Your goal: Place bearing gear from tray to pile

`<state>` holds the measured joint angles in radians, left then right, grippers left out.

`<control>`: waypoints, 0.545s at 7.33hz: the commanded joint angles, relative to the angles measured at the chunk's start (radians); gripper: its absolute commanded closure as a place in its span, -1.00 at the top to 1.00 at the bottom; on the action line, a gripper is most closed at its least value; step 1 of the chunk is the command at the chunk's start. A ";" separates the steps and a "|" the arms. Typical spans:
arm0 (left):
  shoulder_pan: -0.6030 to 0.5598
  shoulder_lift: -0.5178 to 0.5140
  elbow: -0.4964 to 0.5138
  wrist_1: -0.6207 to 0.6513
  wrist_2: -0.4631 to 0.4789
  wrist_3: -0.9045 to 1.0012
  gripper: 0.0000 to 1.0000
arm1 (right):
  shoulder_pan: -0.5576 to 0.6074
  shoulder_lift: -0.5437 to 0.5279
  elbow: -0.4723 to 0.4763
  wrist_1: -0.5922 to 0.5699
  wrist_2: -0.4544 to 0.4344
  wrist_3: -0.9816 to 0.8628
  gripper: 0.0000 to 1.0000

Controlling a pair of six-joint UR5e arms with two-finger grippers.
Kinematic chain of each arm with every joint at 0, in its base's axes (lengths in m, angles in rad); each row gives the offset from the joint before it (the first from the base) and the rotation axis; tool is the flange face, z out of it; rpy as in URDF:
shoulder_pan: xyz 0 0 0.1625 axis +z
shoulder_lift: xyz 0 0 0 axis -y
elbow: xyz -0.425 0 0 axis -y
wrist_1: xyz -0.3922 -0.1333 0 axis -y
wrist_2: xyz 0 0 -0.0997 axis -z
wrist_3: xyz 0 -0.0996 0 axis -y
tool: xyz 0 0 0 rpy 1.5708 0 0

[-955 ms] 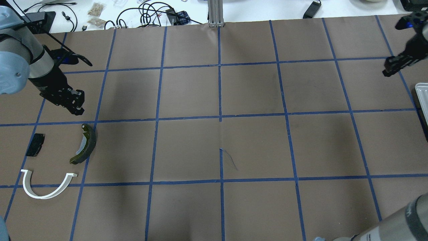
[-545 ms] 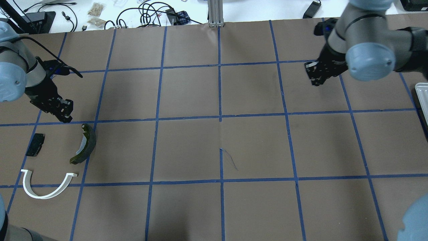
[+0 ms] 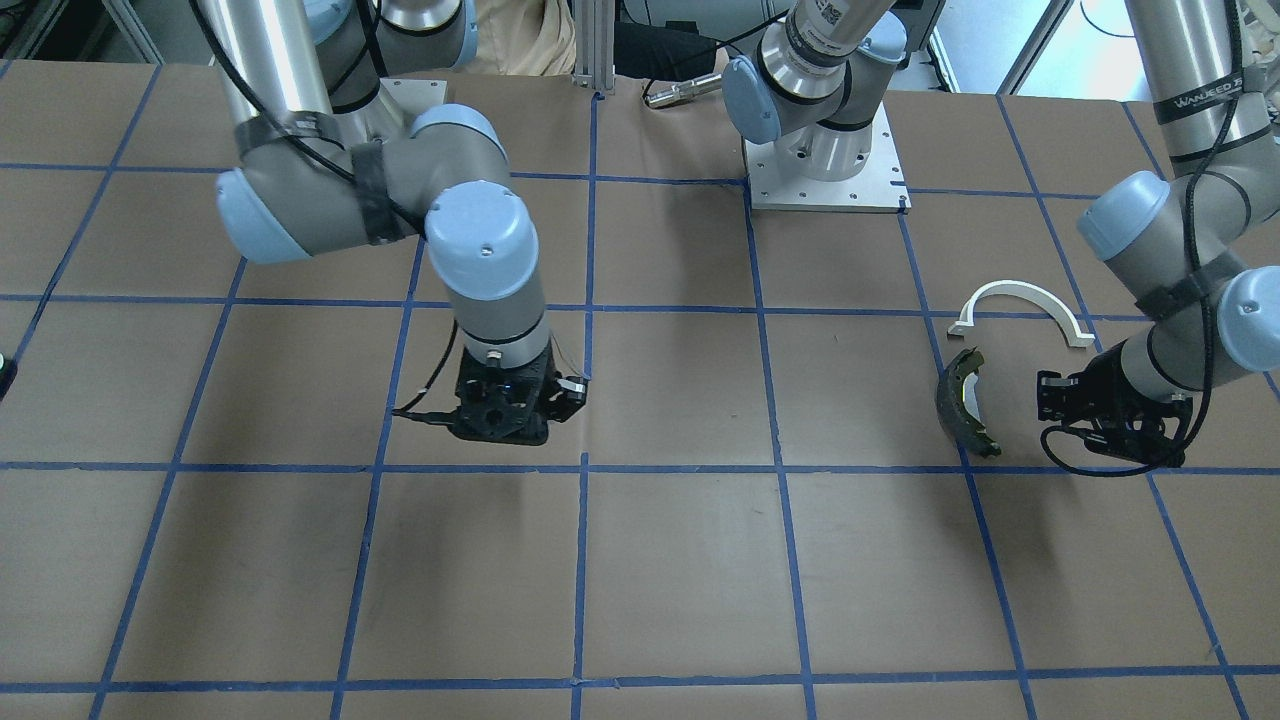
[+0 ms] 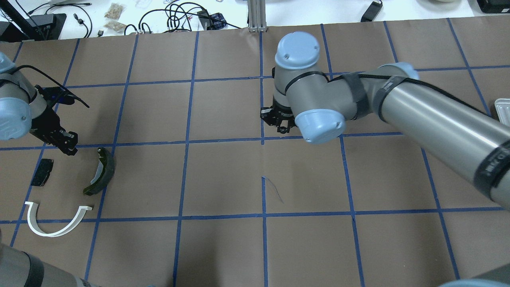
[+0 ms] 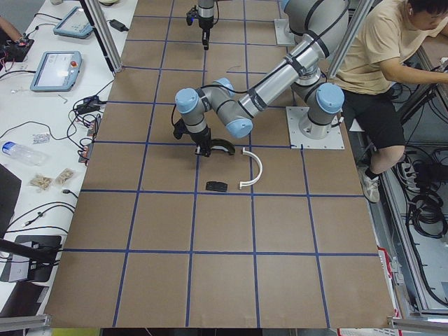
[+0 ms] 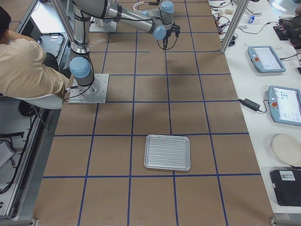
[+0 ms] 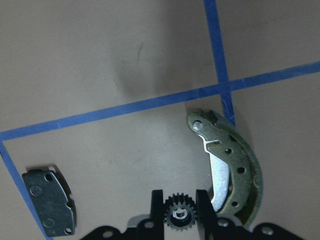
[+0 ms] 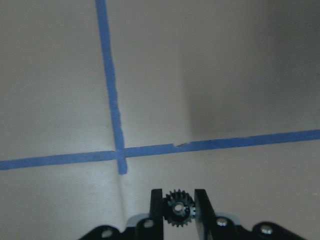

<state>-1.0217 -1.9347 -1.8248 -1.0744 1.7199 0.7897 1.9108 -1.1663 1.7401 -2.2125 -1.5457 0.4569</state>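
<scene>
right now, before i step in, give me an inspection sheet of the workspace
surface: brown paper table, blue tape grid, small tear mid-table
job's things: tray far from pile; white arch, brake shoe, black pad lie apart
clutter: nothing seen
pincers: left pincer shut on bearing gear by brake shoe; right pincer shut on second bearing gear mid-table
cables: wrist cable loops under left pincer; cable tangle on back bench
surroundings: seated operator, teach pendants
</scene>
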 commanded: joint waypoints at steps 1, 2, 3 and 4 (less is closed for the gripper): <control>0.020 -0.016 -0.019 0.039 0.001 0.023 -0.98 | 0.095 0.069 0.007 -0.078 0.003 0.123 -0.95; 0.020 -0.020 -0.017 0.037 0.003 0.023 0.59 | 0.099 0.086 0.007 -0.076 0.003 0.132 -0.53; 0.020 -0.018 -0.008 0.036 0.006 0.017 1.00 | 0.099 0.088 0.004 -0.076 0.003 0.137 0.04; 0.018 -0.006 -0.007 0.025 0.006 0.014 1.00 | 0.096 0.086 -0.005 -0.078 0.003 0.119 0.83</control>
<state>-1.0026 -1.9495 -1.8357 -1.0408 1.7244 0.8079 2.0061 -1.0830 1.7427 -2.2878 -1.5433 0.5841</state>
